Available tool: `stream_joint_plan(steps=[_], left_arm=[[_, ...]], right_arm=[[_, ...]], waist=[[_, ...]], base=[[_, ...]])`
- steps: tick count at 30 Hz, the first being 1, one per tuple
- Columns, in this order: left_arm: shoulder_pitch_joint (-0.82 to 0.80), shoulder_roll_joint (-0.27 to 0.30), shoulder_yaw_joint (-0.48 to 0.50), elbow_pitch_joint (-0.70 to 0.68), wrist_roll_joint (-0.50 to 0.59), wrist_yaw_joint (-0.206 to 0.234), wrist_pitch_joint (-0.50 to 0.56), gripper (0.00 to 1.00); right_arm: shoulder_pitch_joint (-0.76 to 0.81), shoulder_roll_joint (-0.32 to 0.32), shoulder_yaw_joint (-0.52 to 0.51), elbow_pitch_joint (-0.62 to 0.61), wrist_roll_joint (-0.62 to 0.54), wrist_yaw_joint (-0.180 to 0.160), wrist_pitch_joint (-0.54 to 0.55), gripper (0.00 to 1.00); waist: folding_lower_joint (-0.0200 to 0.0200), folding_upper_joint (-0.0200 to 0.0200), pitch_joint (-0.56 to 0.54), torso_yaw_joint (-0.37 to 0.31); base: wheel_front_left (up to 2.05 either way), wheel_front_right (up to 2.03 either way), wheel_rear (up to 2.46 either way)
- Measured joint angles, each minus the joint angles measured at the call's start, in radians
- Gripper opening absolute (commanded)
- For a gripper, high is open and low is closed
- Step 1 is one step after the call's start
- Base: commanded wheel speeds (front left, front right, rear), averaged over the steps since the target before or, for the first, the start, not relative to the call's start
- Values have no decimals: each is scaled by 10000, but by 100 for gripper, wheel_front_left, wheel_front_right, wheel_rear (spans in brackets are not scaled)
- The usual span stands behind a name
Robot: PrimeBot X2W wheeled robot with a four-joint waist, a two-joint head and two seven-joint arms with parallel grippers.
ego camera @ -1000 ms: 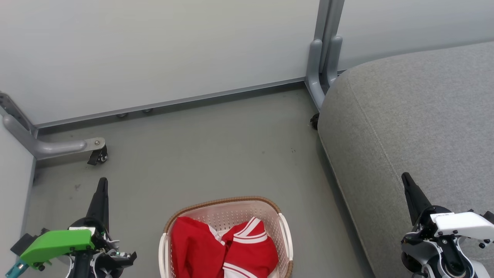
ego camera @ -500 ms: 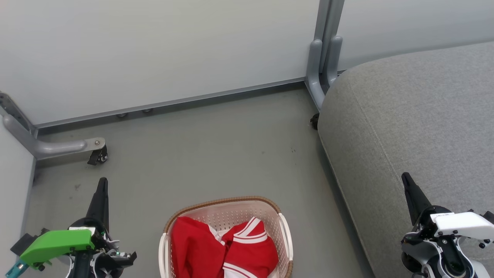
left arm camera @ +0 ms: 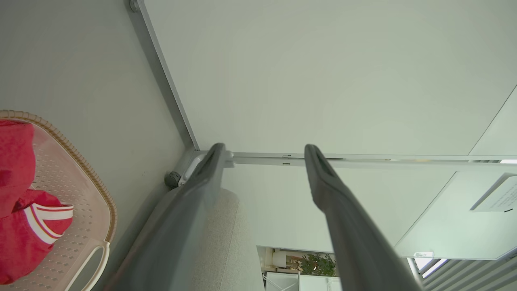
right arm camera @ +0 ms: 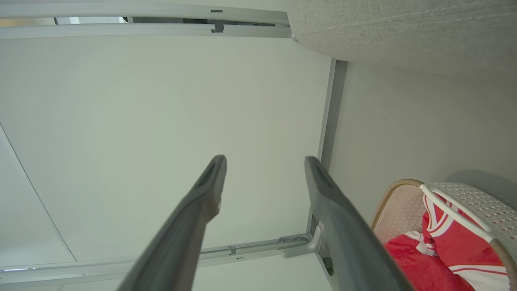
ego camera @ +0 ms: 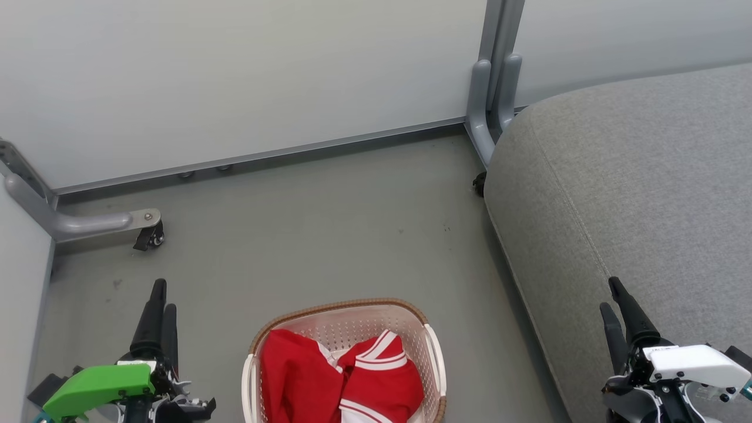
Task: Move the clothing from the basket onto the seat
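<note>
The clothing [ego camera: 341, 379], bright red with white stripe trim, lies bunched in the cream basket [ego camera: 433, 358] with a brown rim, on the floor at the bottom centre of the head view. The grey seat [ego camera: 634, 188] fills the right side. My left gripper [ego camera: 163, 298] stands open to the left of the basket, with nothing between its fingers. My right gripper [ego camera: 608, 296] stands open over the seat's front edge, also holding nothing. In the left wrist view the left gripper [left arm camera: 262, 150] is spread, with the clothing [left arm camera: 20, 202] at the left. In the right wrist view the right gripper [right arm camera: 264, 161] is spread, with the basket [right arm camera: 464, 198] at lower right.
Pale partition panels [ego camera: 235, 76] close off the far side, on grey metal feet with castors [ego camera: 150, 235]. A grey post [ego camera: 493, 88] stands in the corner beside the seat. Grey floor [ego camera: 329, 235] lies between the basket and the panels.
Both grippers have gone from shut to open, and each has dropped slightly lower in the head view. The basket and clothing have not moved.
</note>
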Motion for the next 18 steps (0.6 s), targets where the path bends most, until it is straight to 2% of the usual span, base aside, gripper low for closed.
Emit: stream_joint_plan(steps=[9,18], left_arm=[[-1,0,-33,-320,1356,-2,-416,100],[-5,2,-61,-723,3189,0,-802,100]], right_arm=[[1,-8,127,-290,-1162,0,-431,100],[-2,-17,295,-694,-2786,0,-823,100]], waist=[[0,0,24,11],[0,0,31,33]], base=[[0,0,0],[0,0,0]])
